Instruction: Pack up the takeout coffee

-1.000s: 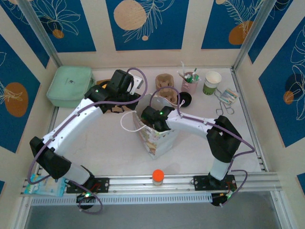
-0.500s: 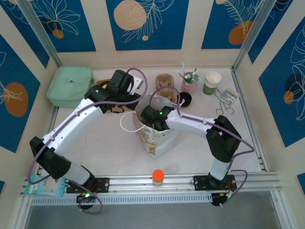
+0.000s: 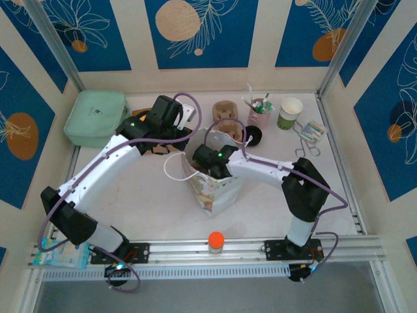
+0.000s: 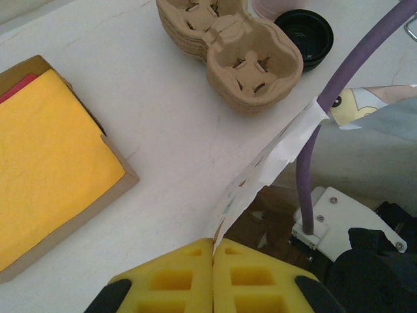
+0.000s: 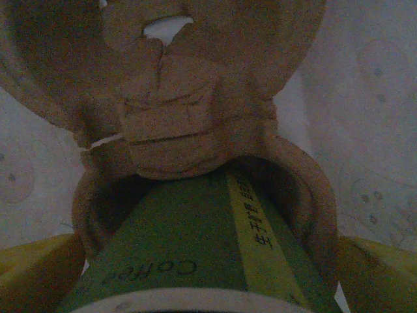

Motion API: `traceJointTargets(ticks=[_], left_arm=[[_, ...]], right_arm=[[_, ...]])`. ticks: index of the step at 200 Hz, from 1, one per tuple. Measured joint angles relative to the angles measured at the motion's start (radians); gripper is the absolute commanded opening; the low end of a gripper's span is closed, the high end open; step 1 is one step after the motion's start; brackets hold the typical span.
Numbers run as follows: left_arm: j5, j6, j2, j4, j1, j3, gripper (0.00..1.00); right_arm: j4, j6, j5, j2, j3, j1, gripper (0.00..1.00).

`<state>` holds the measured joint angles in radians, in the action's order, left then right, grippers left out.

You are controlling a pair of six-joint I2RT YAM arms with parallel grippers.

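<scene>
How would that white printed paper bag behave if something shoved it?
Probably floppy: the rim of the white printed paper bag bends where the left gripper pinches it. It likely resists tipping, since the green paper coffee cup sits in a brown pulp carrier inside, weighting its bottom.

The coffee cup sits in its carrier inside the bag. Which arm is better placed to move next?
Right, probably: the right pincer stands wide around the coffee cup in the carrier, free to lift out. The left pincer is shut on the bag's edge, holding it open.
</scene>
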<state>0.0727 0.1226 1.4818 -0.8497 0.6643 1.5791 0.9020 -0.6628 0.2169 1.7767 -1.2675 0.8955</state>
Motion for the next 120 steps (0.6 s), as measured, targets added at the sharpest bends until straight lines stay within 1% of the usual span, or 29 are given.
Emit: traceJointTargets(ticks=[120], left_arm=[[0.000,0.000,0.000,0.000,0.000,0.000,0.08]], right_arm=[[0.014,0.000,0.000,0.016,-0.020,0.000,0.99]])
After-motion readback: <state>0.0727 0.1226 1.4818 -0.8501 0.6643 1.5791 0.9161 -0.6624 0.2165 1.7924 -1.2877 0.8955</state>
